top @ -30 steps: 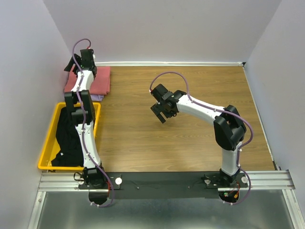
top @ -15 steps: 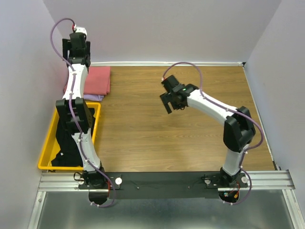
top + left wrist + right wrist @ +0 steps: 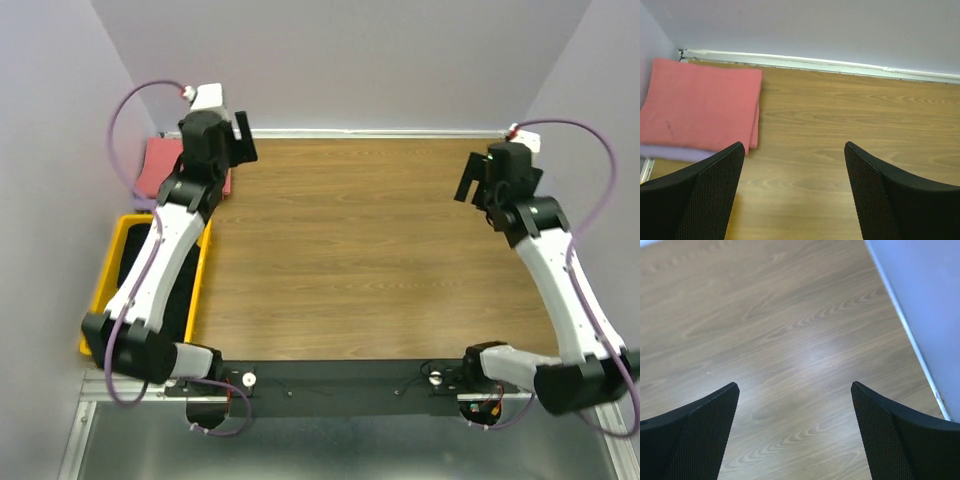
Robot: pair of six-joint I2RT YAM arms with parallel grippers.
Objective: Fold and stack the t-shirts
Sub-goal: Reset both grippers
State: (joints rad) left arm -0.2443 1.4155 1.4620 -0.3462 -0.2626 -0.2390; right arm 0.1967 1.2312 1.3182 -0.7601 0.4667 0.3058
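A folded salmon-pink t-shirt [image 3: 700, 105] lies on a folded lavender t-shirt [image 3: 670, 151] at the table's far left corner; the top view shows the pink one [image 3: 158, 165] partly behind my left arm. Black t-shirts [image 3: 180, 300] lie heaped in the yellow bin [image 3: 100, 290]. My left gripper [image 3: 240, 135] hangs high, just right of the stack, open and empty [image 3: 794, 146]. My right gripper [image 3: 478, 190] is raised near the right wall, open and empty [image 3: 794, 385] over bare wood.
The wooden table [image 3: 350, 250] runs between purple walls on three sides. A white strip [image 3: 840, 67] lines the back wall's foot. The right wall [image 3: 925, 300] stands close beside my right gripper.
My left gripper has risen off the pink stack and swung right. My right arm has drawn back from the table's middle to the right wall. Both grippers stay open.
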